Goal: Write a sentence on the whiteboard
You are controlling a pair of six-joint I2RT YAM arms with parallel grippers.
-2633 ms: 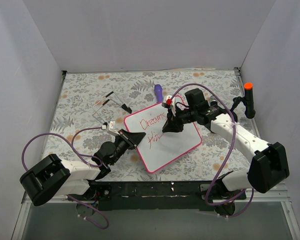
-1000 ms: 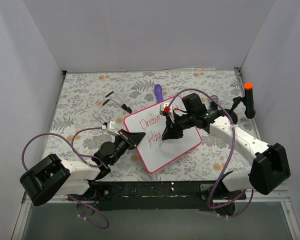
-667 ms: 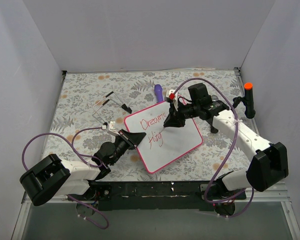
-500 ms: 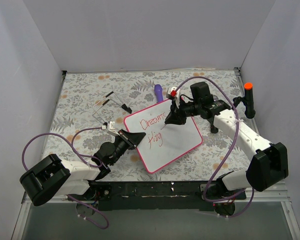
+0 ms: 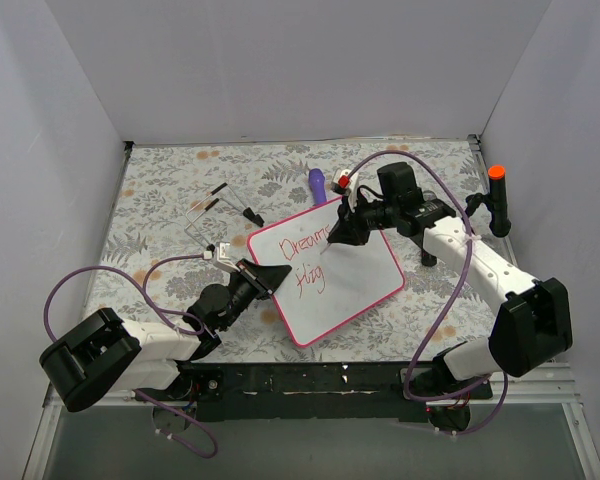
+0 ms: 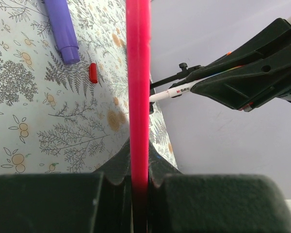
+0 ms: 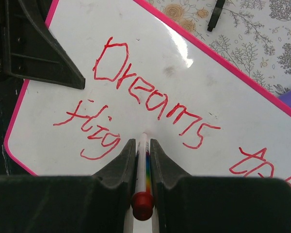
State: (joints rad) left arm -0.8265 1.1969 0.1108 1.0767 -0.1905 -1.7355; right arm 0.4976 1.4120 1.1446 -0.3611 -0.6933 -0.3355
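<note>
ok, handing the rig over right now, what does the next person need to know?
Grippers: the left gripper is shut on the whiteboard, clamping its pink frame at the near-left edge. The right gripper is shut on the marker, with the tip at the board just right of "Hig"; I cannot tell whether it touches.
Layout: the board is held up off the floral table by the left gripper, with the purple stick beyond its far edge.
Done: the sentence so far reads "Dreams" plus a word cut off in the right wrist view; the second line reads "Hig".
Left: finish that word and the rest of the line.
</note>
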